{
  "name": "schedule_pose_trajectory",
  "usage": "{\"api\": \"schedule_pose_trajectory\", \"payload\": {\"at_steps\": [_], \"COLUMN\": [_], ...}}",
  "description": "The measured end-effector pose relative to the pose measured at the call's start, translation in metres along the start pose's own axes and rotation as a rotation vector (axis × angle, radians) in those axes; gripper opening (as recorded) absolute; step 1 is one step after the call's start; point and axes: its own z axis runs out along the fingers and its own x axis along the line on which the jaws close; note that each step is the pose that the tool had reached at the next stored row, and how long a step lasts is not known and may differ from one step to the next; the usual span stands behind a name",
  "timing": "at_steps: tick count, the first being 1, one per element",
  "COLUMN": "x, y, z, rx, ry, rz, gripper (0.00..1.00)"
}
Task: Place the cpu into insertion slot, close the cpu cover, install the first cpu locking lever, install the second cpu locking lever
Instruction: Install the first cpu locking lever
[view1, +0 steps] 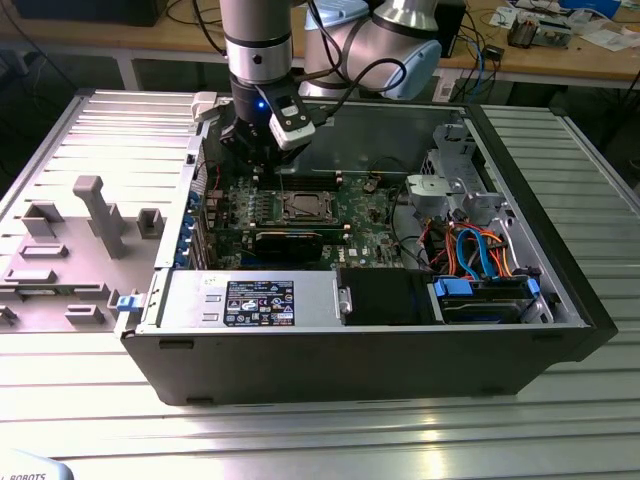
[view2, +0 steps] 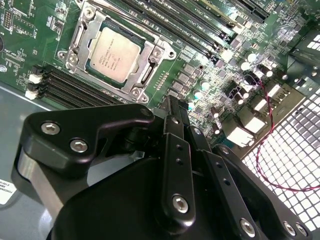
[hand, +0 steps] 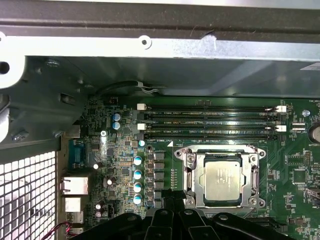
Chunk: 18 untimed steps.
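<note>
The cpu (view2: 112, 55) lies flat in the insertion slot (view2: 74, 46), silvery top up, on the green motherboard; I also see the cpu (hand: 223, 181) in the first wrist view and the cpu (view1: 303, 207) in the exterior view. The cpu cover (hand: 254, 180) lies down around the chip as a metal frame. A thin lever wire (hand: 220, 147) runs along one side of the socket. My gripper (view1: 262, 168) hangs over the board, off the socket toward the exterior view's left. Its black fingers (view2: 172, 112) meet at the tips, shut on nothing, a little short of the socket's edge.
Long black memory slots (hand: 210, 122) flank the socket. A black graphics card (view1: 290, 240) lies in front of it, and a drive cage with blue and orange cables (view1: 480, 255) fills the case's right. Case walls (view1: 180, 230) ring the board. A grey fixture plate (view1: 70, 250) sits outside.
</note>
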Motion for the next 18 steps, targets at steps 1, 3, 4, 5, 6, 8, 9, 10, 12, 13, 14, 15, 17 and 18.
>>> {"api": "schedule_pose_trajectory", "payload": {"at_steps": [1,3,4,5,6,8,9,10,12,13,14,15,17,18], "x": [0.0003,0.002,0.002,0.002,0.0021,0.0026,0.0026,0.0025,0.0024,0.0024,0.0024,0.0024,0.0022,0.0021], "y": [0.0,0.0003,0.0002,0.0002,0.0003,0.0003,0.0011,0.0024,0.0085,0.0112,0.0144,0.0172,0.0203,0.0214], "z": [0.0001,0.0002,0.0002,0.0002,0.0002,0.0003,0.0004,0.0006,0.0008,0.0009,0.001,0.0011,0.0013,0.0014], "rx": [0.0,0.0,-0.0001,-0.0002,-0.0003,-0.0014,-0.0012,-0.0013,-0.0015,-0.0015,-0.0014,-0.0015,-0.0017,-0.0019], "ry": [-0.0001,0.0,0.0,0.0,0.0,-0.0001,0.0001,0.0,0.0,-0.0001,0.0,0.0,0.0,0.0001], "rz": [0.0,0.0,0.0,0.0,0.0,0.0,0.0,0.0,-0.001,-0.001,-0.002,-0.003,-0.008,-0.011], "gripper": [0.11,0.11,0.11,0.11,0.11,0.11,0.11,0.11,0.11,0.11,0.11,0.11,0.11,0.11]}}
